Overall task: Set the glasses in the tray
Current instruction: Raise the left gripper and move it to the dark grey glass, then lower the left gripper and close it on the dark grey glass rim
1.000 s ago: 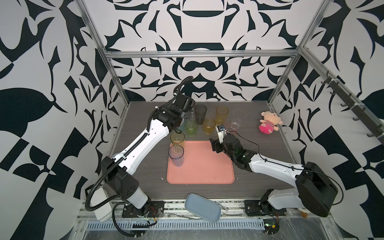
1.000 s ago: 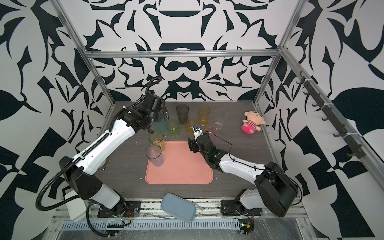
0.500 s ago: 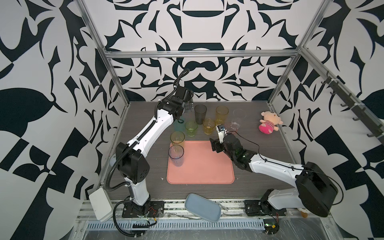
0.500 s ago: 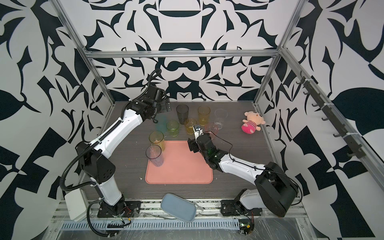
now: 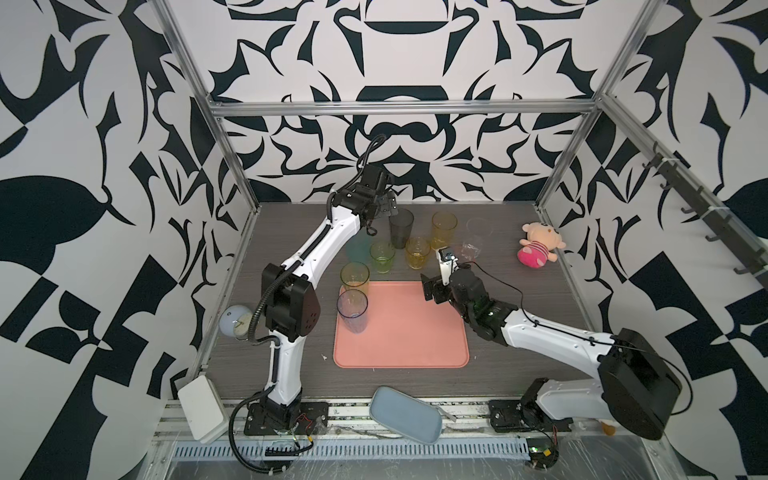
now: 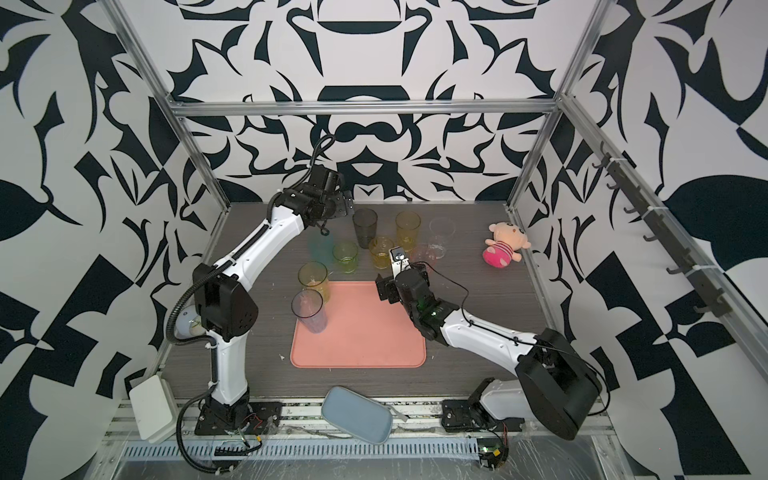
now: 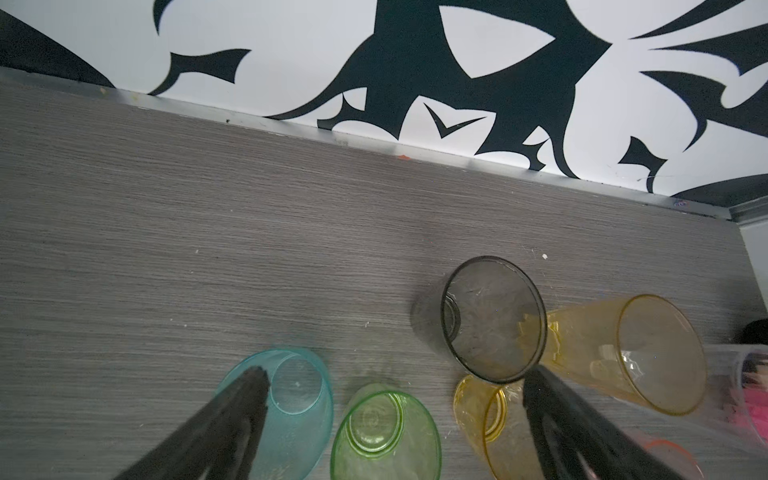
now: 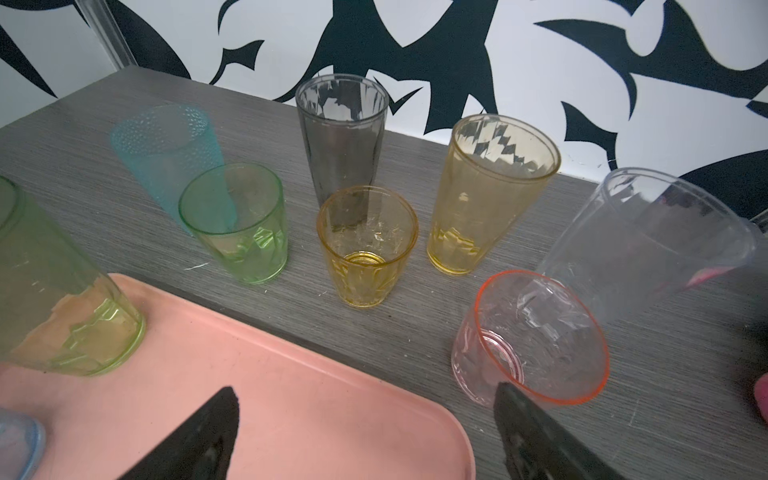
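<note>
Right tool [image 8: 365,390], jaws wide, above tray [image 8: 311,357] corner

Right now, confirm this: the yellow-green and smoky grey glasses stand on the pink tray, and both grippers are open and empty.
One slip: the blue glass, not the smoky grey glass, stands on the tray with the yellow-green glass. Both top views show the grey one on the table behind it. The left gripper and right gripper are open and empty.

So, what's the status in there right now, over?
Left jaws open near grey glass; right jaws open over far corner of tray. Yellow-green glass and blue glass on tray; seven others on table. Plush toy well aside.
</note>
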`<action>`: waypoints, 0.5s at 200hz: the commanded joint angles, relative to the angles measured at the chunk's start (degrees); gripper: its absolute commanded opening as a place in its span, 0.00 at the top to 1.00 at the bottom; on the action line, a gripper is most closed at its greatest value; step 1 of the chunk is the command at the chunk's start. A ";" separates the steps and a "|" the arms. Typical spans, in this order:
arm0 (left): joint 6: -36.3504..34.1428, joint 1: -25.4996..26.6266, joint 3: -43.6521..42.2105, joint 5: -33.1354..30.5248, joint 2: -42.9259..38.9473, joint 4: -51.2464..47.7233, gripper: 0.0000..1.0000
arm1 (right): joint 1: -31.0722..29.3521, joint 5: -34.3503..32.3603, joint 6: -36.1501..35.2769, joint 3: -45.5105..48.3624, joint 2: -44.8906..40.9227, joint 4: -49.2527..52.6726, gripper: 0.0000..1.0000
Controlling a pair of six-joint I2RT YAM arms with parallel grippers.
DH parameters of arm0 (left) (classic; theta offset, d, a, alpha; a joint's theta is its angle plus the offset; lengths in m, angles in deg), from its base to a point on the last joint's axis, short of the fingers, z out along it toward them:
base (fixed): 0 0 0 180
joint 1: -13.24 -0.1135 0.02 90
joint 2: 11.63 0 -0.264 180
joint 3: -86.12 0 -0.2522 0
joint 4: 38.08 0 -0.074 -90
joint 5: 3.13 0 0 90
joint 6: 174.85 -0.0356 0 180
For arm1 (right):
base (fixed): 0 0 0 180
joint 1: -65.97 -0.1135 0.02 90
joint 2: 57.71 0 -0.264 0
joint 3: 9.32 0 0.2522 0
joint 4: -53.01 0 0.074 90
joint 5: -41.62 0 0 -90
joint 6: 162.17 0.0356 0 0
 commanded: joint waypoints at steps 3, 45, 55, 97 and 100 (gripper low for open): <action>1.70 -0.27 3.14 2.32 2.97 -1.20 0.01 | -0.21 -2.66 -0.63 0.63 -2.16 -1.59 0.01; 2.54 -0.35 6.10 3.99 6.65 -1.82 0.00 | -0.21 -4.70 -0.45 1.07 -2.78 -1.88 0.01; 2.76 -0.36 6.80 4.47 7.47 -2.02 0.01 | -0.21 -4.95 -0.39 1.34 -3.04 -2.29 0.01; 3.51 -0.40 8.69 6.02 10.25 -2.11 0.00 | -0.22 -5.28 -0.19 2.05 -3.86 -3.11 0.01; 3.63 -0.40 8.88 6.15 10.46 -2.10 0.00 | -0.21 -5.29 -0.12 2.12 -3.88 -3.11 0.01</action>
